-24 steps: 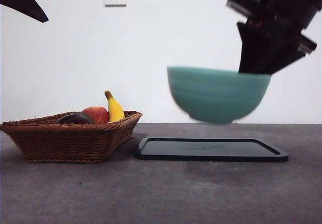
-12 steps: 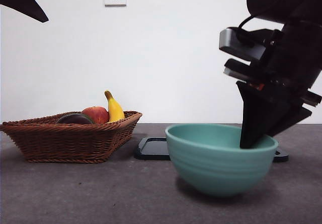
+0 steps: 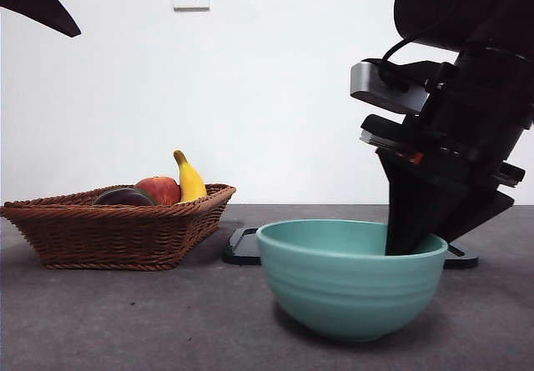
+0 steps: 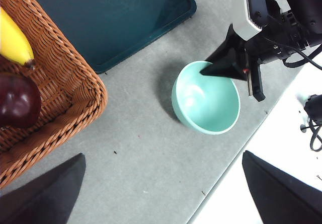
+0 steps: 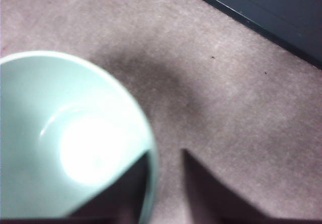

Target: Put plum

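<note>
On a grey desk (image 3: 125,321) before a white wall, a teal bowl (image 3: 350,275) is being released at its rim by the right pincer (image 3: 409,242), one jaw inside, one outside. The plum (image 4: 17,99) is seen untouched in the wicker basket (image 3: 117,229), beside an apple (image 3: 160,189) and banana (image 3: 189,179). The left pincer (image 4: 161,194) is held wide open above, empty. A dark tray (image 4: 110,17) lies nearby; nothing blocks the plum.

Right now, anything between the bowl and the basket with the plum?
Only bare table between the bowl and the basket holding the plum, per left wrist view.
</note>
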`<action>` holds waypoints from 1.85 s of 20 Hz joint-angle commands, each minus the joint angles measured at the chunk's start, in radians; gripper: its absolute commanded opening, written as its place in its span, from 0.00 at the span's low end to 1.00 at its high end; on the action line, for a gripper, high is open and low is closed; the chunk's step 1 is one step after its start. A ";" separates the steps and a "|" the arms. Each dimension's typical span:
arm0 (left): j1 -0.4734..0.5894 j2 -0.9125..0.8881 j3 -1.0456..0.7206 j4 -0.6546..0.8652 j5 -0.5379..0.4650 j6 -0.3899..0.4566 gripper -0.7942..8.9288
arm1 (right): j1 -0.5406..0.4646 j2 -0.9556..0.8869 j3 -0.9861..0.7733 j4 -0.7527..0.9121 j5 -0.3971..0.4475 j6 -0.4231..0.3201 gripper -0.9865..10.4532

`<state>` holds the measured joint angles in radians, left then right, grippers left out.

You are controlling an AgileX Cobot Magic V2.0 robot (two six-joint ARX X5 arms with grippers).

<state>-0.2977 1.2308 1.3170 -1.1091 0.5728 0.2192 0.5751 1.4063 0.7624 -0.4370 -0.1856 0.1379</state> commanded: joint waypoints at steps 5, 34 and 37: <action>-0.004 0.004 0.015 0.007 0.004 0.004 0.59 | 0.006 -0.053 0.022 -0.006 0.014 0.020 0.29; -0.004 0.004 0.015 0.003 0.004 -0.003 0.59 | 0.005 -0.415 0.306 -0.519 -0.208 -0.100 0.29; -0.004 0.004 0.015 0.003 0.004 -0.003 0.46 | 0.005 -0.415 0.306 -0.519 -0.208 -0.101 0.29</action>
<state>-0.2977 1.2308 1.3170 -1.1099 0.5728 0.2188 0.5739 0.9840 1.0550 -0.9611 -0.3923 0.0486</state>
